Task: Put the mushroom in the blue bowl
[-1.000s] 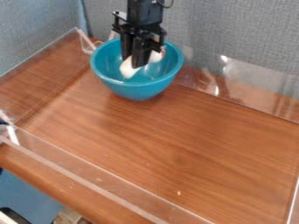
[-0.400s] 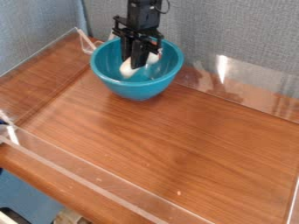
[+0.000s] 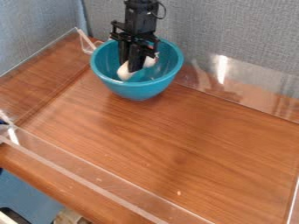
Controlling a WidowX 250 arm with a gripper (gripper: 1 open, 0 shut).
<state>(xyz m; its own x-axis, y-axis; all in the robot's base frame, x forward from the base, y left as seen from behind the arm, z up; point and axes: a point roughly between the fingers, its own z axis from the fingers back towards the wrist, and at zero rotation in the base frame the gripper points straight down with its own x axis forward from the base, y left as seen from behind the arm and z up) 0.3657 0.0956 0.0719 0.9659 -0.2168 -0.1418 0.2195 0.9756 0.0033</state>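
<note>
The blue bowl (image 3: 162,84) stands at the back of the wooden table, near the wall. My black gripper (image 3: 136,63) points straight down into the bowl, its fingers below the rim. Between and just under the fingers shows the cream-white mushroom (image 3: 128,73), low inside the bowl. The fingers appear shut on it. The fingers hide the cap, and I cannot tell whether the mushroom touches the bowl's bottom.
The wooden table (image 3: 163,149) is ringed by a low clear plastic wall (image 3: 251,79). A grey textured wall stands close behind the bowl. The table's front edge drops off at the lower left.
The gripper has sunk deeper into the bowl and shifted slightly left and back, carrying the mushroom with it. The bowl has not moved.
</note>
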